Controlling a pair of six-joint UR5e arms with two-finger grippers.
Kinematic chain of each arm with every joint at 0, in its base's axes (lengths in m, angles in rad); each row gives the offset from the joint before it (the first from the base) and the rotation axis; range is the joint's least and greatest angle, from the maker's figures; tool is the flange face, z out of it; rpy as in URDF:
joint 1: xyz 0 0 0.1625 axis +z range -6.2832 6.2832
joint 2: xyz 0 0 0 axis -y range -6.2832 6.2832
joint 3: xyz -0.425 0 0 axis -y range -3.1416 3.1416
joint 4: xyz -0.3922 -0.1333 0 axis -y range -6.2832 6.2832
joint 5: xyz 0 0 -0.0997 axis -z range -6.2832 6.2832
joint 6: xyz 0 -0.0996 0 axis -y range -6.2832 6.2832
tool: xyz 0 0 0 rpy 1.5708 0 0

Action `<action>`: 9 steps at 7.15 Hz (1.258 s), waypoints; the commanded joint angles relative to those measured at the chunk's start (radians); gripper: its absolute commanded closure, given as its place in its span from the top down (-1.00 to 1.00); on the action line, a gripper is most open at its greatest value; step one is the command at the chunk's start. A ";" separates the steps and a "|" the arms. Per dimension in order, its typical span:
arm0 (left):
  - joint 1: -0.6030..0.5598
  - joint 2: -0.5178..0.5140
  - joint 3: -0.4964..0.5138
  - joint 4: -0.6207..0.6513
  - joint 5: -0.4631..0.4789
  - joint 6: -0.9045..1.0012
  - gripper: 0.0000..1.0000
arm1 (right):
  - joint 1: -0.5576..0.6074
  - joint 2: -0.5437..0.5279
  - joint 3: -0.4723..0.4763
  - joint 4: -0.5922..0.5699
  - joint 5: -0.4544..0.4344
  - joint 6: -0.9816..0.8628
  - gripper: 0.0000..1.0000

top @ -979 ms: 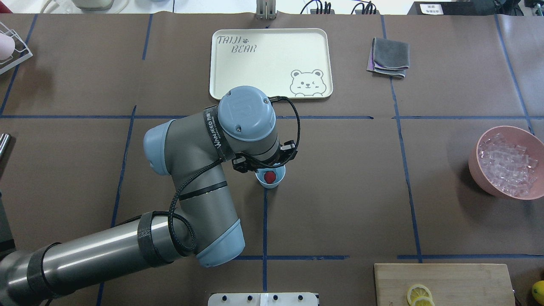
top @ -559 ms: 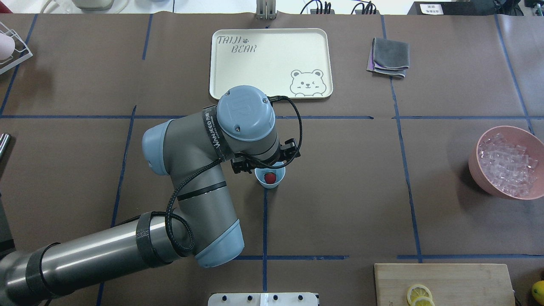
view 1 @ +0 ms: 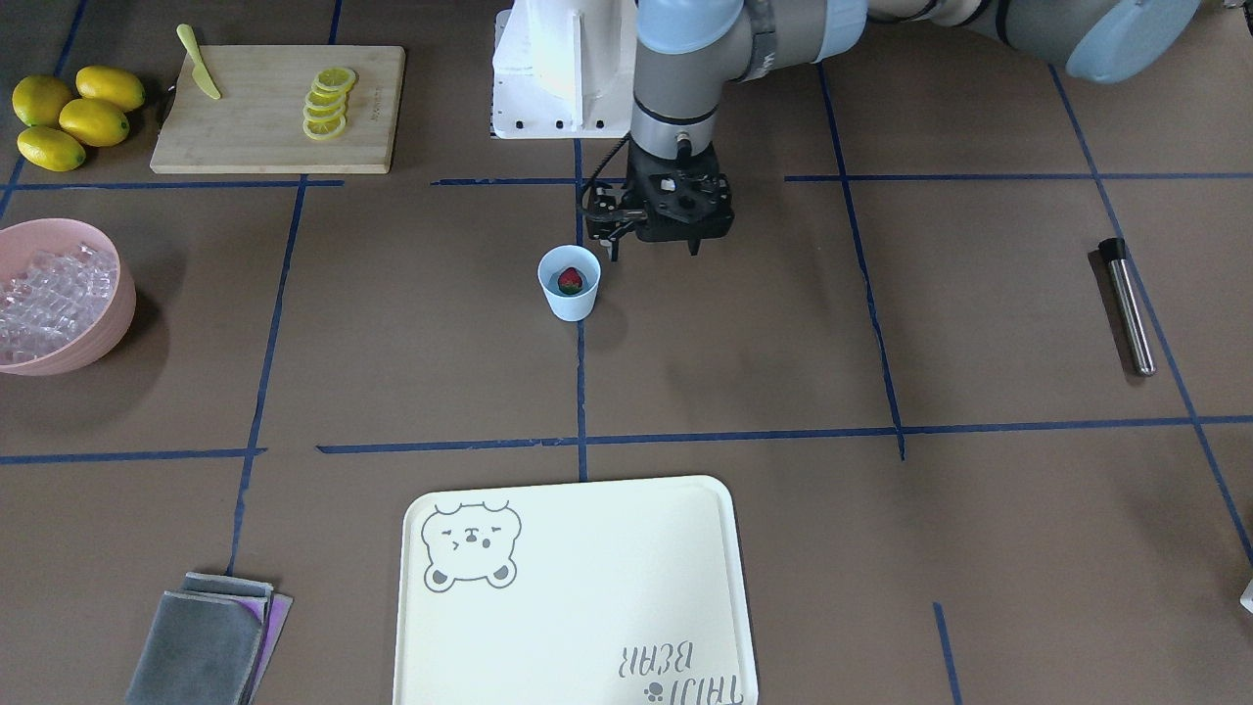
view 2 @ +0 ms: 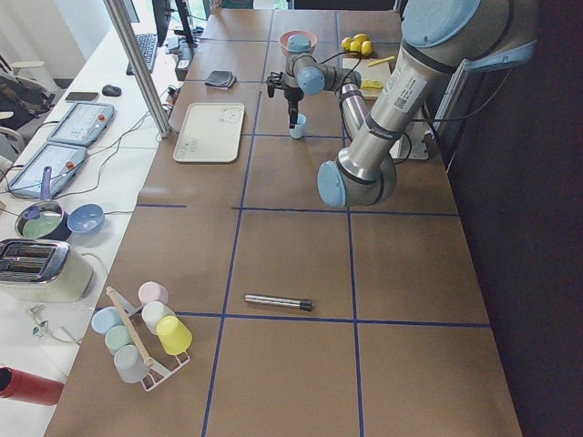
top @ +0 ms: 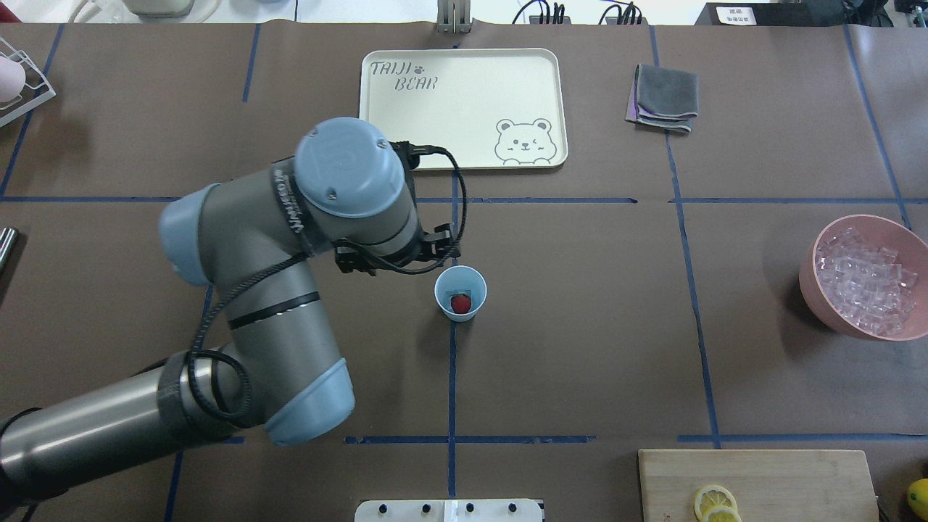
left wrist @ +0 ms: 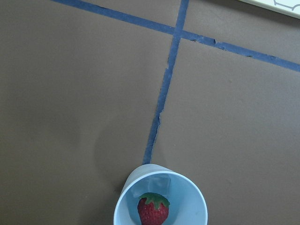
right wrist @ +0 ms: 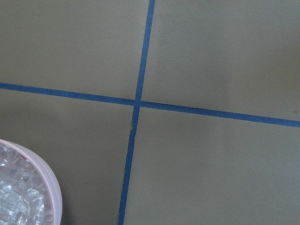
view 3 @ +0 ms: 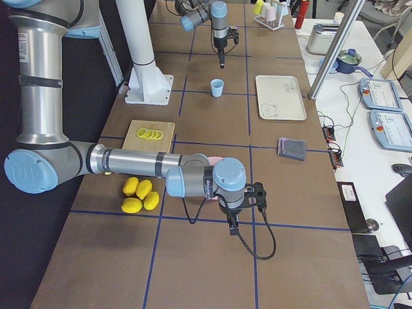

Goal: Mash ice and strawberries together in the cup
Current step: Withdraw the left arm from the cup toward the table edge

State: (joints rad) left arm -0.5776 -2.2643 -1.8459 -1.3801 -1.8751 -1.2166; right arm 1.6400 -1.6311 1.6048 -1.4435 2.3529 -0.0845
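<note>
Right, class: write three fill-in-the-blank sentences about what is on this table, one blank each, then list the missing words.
1. The strawberry lies inside the pale blue ____.
2. The ice fills a ____ bowl.
3. The cream tray carries a drawing of a ____.
Missing words: cup; pink; bear.

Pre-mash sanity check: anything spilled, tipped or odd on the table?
Nothing stands out. The cup stands upright with the strawberry inside, the ice sits in the pink bowl, and no spill shows around either.
</note>
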 commanded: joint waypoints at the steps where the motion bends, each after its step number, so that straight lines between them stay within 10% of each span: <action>1: -0.147 0.142 -0.096 0.049 -0.128 0.241 1.00 | 0.000 0.004 0.003 0.000 0.034 0.040 0.99; 5: -0.482 0.510 -0.142 0.013 -0.327 0.745 1.00 | 0.000 0.005 0.009 0.002 0.068 0.038 0.99; 9: -0.617 0.767 0.156 -0.565 -0.368 0.755 1.00 | -0.002 0.007 0.007 0.002 0.068 0.038 0.99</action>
State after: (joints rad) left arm -1.1683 -1.5330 -1.8325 -1.7394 -2.2376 -0.4430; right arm 1.6392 -1.6250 1.6139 -1.4420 2.4206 -0.0460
